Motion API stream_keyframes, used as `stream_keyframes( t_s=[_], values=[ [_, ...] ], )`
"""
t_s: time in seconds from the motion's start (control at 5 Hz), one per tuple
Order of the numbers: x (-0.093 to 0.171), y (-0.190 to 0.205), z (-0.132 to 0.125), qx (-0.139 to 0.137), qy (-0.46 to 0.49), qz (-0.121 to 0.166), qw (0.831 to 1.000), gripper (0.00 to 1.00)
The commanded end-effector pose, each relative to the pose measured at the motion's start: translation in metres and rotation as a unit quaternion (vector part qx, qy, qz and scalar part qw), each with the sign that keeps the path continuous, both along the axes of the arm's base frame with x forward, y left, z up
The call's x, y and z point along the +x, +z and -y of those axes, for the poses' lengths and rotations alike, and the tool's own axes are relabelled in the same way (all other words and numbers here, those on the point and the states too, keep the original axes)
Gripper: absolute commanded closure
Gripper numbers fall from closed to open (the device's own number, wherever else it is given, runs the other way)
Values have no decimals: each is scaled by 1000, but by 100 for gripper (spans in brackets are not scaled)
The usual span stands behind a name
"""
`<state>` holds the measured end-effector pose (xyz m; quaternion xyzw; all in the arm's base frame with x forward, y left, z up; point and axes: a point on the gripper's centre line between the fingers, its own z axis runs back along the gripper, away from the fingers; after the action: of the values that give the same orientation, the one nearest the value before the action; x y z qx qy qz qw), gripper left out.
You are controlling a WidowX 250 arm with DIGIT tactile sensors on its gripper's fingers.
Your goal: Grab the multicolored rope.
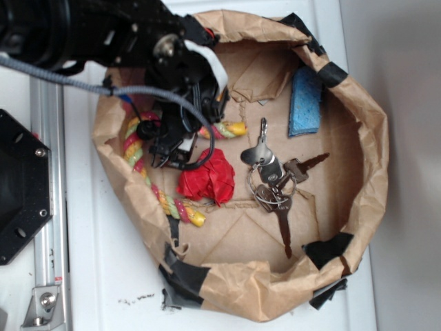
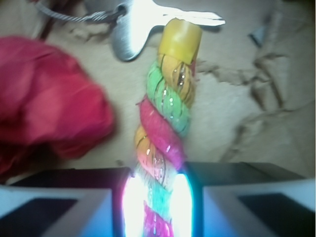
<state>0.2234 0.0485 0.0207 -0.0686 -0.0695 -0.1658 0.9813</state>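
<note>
The paper basket [image 1: 358,172] is filling the exterior frame, and the multicolored rope [image 1: 148,172] is curving along its left inner side. The hand [image 1: 169,148], upper left of centre, is closing its fingers [image 2: 59,202] against the rope's sides near one yellow tip. I judge the grasp step nearly complete; next it needs firm squeezing, then lifting.

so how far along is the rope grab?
Done: the tool is down in the paper basket with the rope between its fingers, near one yellow tip; the red wad and keys lie apart from it. In hand: closing. The wrist view shows the fingers at the cord's sides, but a firm clamp can't be confirmed. Left: secure the grip and lift; the rope lies on the basket floor.
</note>
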Motion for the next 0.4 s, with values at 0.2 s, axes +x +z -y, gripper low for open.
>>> stream_keyframes(
  t_s=[0.2],
  values=[
    [27, 108, 32, 91, 204, -18, 975, 100]
  ],
)
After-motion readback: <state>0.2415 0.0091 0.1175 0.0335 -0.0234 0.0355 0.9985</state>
